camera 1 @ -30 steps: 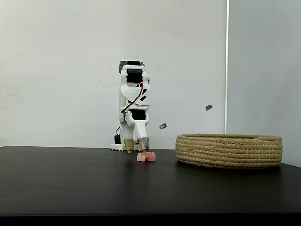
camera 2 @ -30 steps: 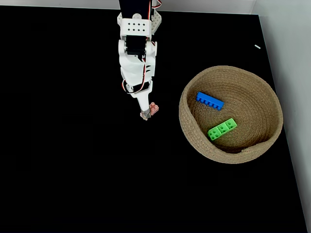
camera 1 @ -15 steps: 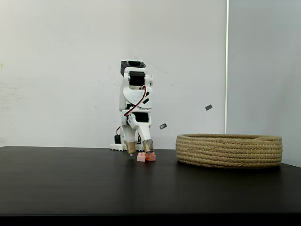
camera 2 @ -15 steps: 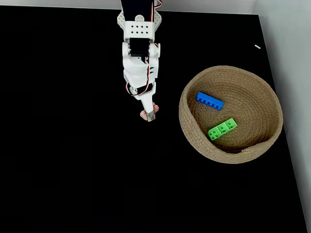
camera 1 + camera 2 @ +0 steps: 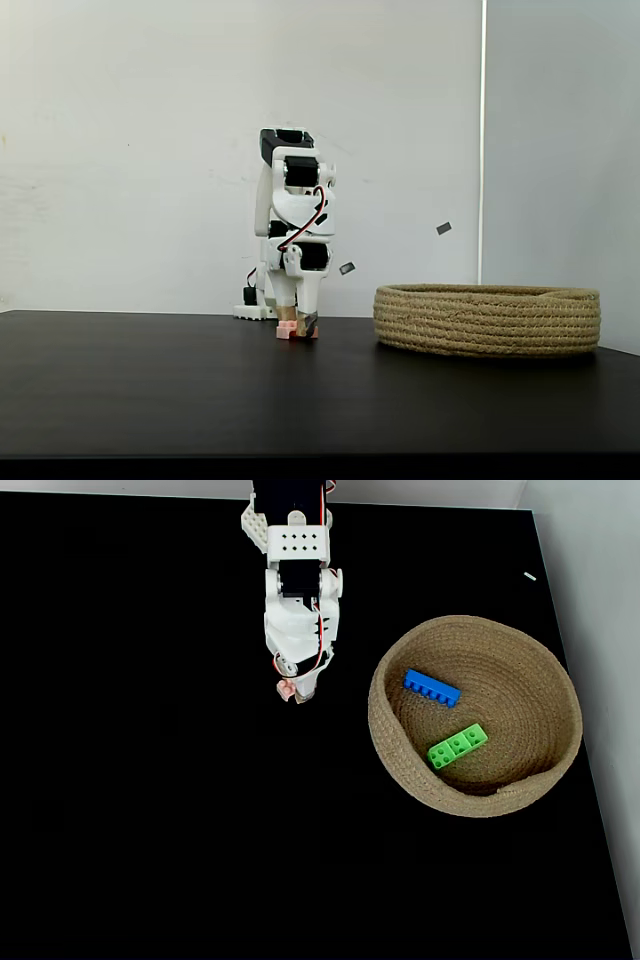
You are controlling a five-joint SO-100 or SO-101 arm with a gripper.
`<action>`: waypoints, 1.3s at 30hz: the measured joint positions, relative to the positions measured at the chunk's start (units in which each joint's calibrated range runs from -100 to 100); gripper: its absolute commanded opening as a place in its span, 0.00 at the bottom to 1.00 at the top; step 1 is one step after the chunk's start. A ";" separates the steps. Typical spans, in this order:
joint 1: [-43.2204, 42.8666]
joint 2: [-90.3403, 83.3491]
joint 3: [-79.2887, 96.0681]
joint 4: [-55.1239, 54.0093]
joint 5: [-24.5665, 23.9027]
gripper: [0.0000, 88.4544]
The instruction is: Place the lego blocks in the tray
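The salmon-pink lego block (image 5: 286,331) (image 5: 286,688) is low at the black table, pinched between the fingers of my gripper (image 5: 297,328) (image 5: 295,692), which is shut on it. The block touches the table. The arm points straight down and hides most of the block from above. The tray (image 5: 487,320) (image 5: 381,720), a round tan rope basket, stands to the right of the gripper in both fixed views. Inside it lie a blue lego block (image 5: 432,687) and a green lego block (image 5: 458,745).
The arm's base (image 5: 252,298) stands at the back edge of the black table (image 5: 150,780), against a white wall. The table's right edge (image 5: 590,780) runs just past the basket. Two small dark marks (image 5: 444,228) are on the wall.
The gripper came down around the pink block, shut on it, and drew back toward the arm's base with it. The tray and the two blocks in it have not moved.
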 measured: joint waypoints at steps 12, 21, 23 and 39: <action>-4.07 0.08 -24.92 24.12 -17.44 0.00; -17.10 -9.92 -25.98 19.08 -33.16 0.02; -20.60 -11.54 -24.04 15.10 -35.51 0.06; -22.96 -11.87 -16.70 1.30 -36.48 0.33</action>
